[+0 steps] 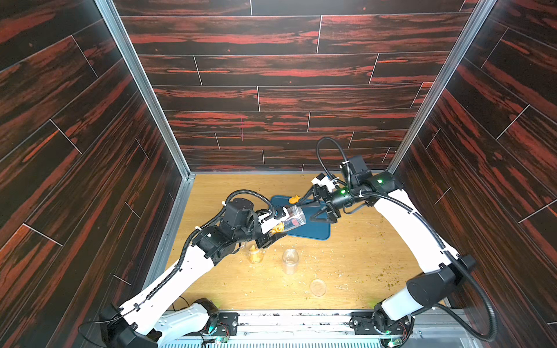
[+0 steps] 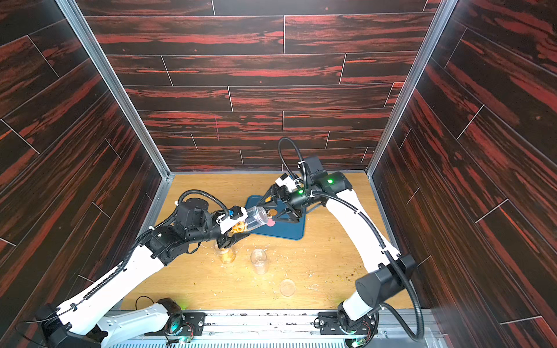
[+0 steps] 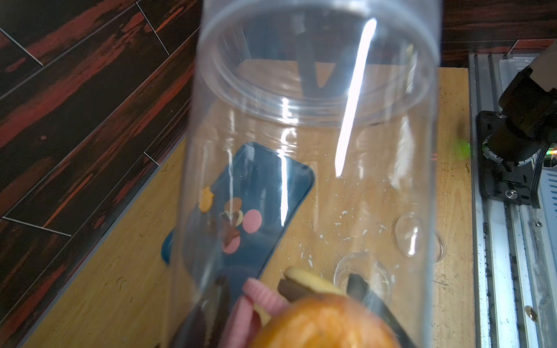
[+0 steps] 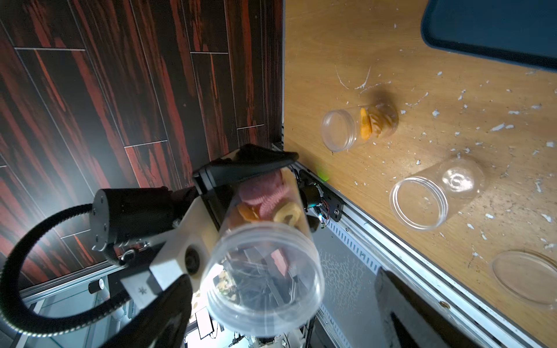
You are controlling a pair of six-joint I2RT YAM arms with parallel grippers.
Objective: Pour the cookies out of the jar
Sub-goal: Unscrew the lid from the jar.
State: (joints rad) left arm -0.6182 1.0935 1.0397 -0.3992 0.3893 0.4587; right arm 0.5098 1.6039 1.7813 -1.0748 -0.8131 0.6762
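Observation:
My left gripper (image 1: 278, 224) (image 2: 238, 224) is shut on the base end of a clear jar (image 1: 294, 218) (image 2: 256, 216) (image 3: 316, 135) (image 4: 265, 271). The jar lies tilted, its lidded mouth out over the blue tray (image 1: 313, 233) (image 2: 286, 232) (image 3: 271, 180). Pink, yellow and orange cookies (image 4: 265, 195) (image 3: 301, 301) sit bunched at the jar's base end. A few cookies (image 3: 235, 223) (image 1: 294, 199) (image 2: 271, 223) lie on the tray. My right gripper (image 1: 307, 212) (image 2: 269, 211) (image 4: 286, 316) is open, with its fingers either side of the jar's mouth and apart from it.
A small closed jar of orange snacks (image 1: 254, 254) (image 4: 358, 126) and an empty clear jar (image 1: 290, 260) (image 4: 434, 202) stand on the wooden table (image 1: 361, 271). A clear lid (image 1: 318, 287) (image 4: 527, 277) lies nearer the front rail. Pale crumbs are scattered about.

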